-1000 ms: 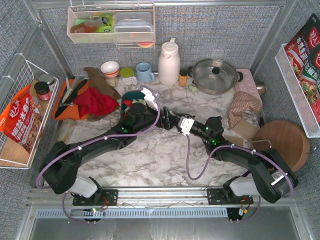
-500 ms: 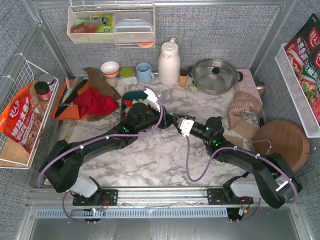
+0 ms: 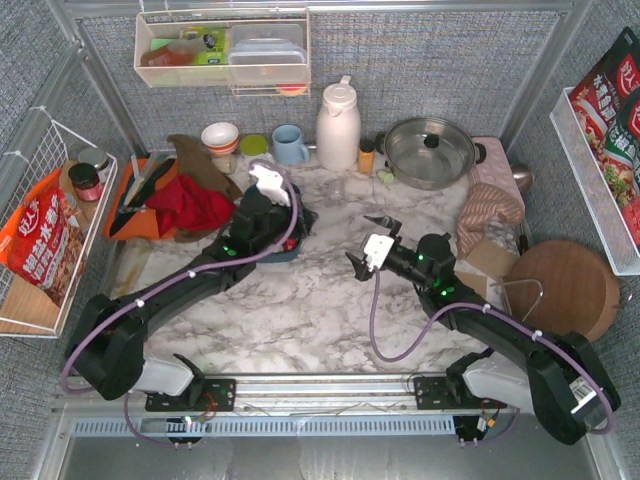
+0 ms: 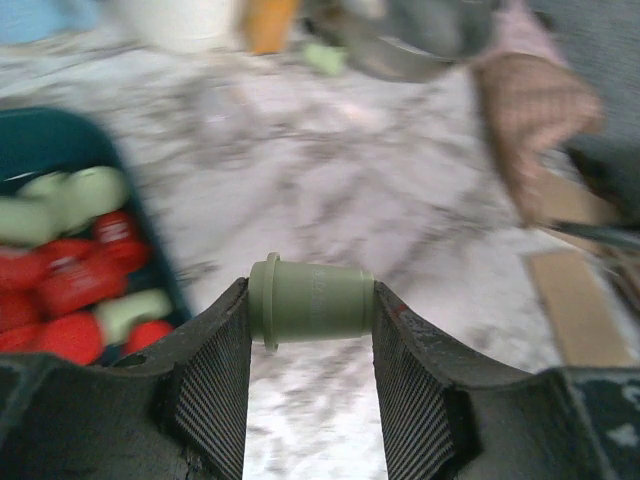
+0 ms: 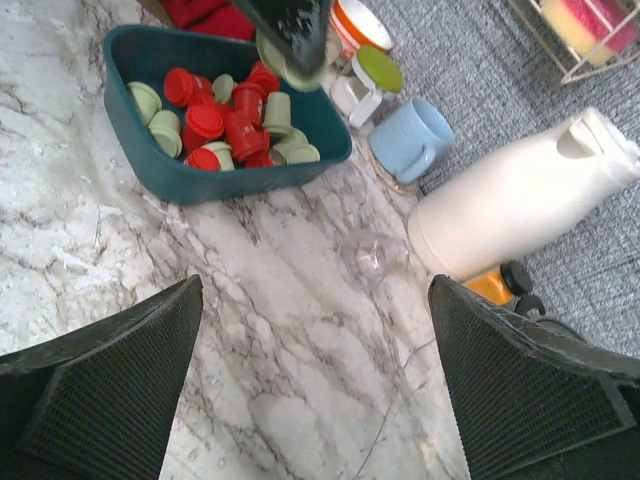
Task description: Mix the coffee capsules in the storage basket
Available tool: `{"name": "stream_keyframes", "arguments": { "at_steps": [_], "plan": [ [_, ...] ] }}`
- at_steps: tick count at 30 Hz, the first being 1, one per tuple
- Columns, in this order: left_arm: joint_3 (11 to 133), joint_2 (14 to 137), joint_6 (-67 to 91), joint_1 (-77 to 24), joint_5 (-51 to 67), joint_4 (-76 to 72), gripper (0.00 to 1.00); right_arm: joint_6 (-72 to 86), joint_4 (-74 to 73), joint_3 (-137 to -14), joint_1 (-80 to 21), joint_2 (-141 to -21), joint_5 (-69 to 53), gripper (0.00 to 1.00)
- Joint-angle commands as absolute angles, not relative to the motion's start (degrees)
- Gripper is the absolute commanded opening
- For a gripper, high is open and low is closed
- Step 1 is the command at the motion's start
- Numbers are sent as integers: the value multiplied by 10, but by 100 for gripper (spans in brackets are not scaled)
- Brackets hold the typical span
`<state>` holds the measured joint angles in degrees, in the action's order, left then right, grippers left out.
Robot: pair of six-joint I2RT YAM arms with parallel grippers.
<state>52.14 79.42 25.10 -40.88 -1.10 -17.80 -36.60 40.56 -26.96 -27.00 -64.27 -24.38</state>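
We are pinching a green capsule (image 4: 315, 298) in the left gripper (image 4: 311, 322), its long axis lying straight across from pad to pad, rim against the left finger. The teal basket (image 4: 40, 140) is sitting below and to the left of those fingers, red and green capsules (image 5: 225, 125) heaped inside, so the left arm is the nearer one. Our right gripper (image 5: 315, 290) is hanging with fingers spread wide and nothing between them, the basket ahead and to their left. The right wrist view is showing the whole basket, while the left wrist view is blurring and cropping it.
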Motion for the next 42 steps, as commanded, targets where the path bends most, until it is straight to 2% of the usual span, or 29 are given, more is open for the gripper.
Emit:
{"name": "stream_keyframes", "arguments": {
  "at_steps": [1,9,14,15,17,18,21,23,27,30,33,37,42],
  "plan": [
    [525,811,261,-343,-92,-64,20,-354,372,-257,-269,-622,-222,99],
    [540,906,274,-310,-155,18,29,-351,350,-241,-269,-596,-218,99],
    [537,923,280,-305,-180,35,32,-353,342,-240,-269,-594,-219,99],
    [538,922,281,-305,-177,40,35,-353,341,-241,-269,-596,-219,99],
    [540,918,284,-305,-166,41,54,-348,339,-246,-267,-605,-217,99],
    [542,916,285,-305,-162,41,60,-340,338,-250,-266,-610,-213,99],
    [547,903,287,-305,-153,41,71,-297,339,-267,-265,-629,-179,99],
    [549,889,285,-306,-144,39,84,-262,330,-286,-262,-645,-144,99],
    [549,854,286,-306,-128,34,98,-198,295,-356,-248,-701,-56,99],
    [552,811,285,-306,-112,43,99,-117,285,-415,-228,-760,27,99],
    [558,752,276,-307,-86,60,99,13,213,-509,-196,-835,140,99],
    [563,668,259,-307,-72,97,99,99,142,-636,-157,-948,172,99],
    [544,572,215,-307,-58,152,99,168,183,-702,-147,-1059,255,99]
  ]
}}
